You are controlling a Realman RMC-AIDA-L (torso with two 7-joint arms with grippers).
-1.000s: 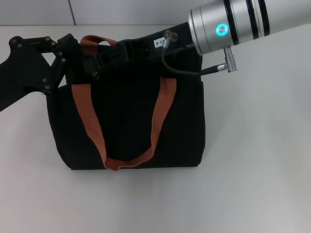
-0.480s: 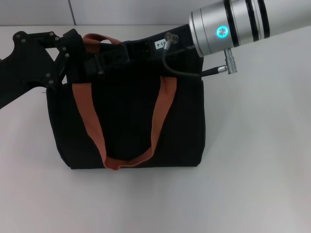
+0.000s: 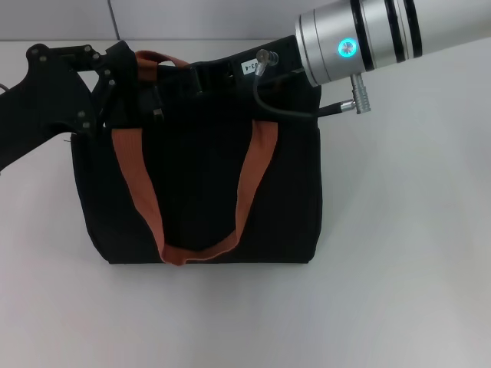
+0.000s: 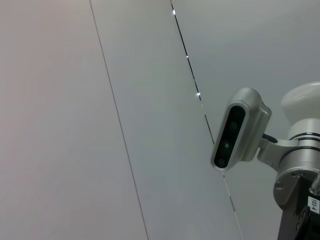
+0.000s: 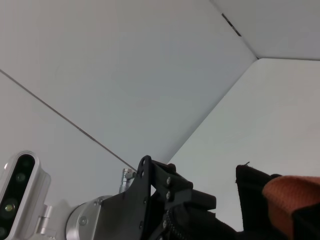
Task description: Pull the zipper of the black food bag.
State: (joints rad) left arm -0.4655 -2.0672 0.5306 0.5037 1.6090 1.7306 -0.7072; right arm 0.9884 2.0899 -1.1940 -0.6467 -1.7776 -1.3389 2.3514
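Two grippers at top edge of large boxy black fabric food bag (image 3: pixel 207 184), which lies on white table (image 3: pixel 399 253). Black left gripper (image 3: pixel 126 84) at bag's upper left corner beside orange-brown webbing handle (image 3: pixel 153 60); finger state cannot be told. Small silver-grey zipper pull (image 3: pixel 156 114) near left gripper on zip line. Right gripper (image 3: pixel 230 73) across bag's top, fingers at upper left; grip cannot be told.
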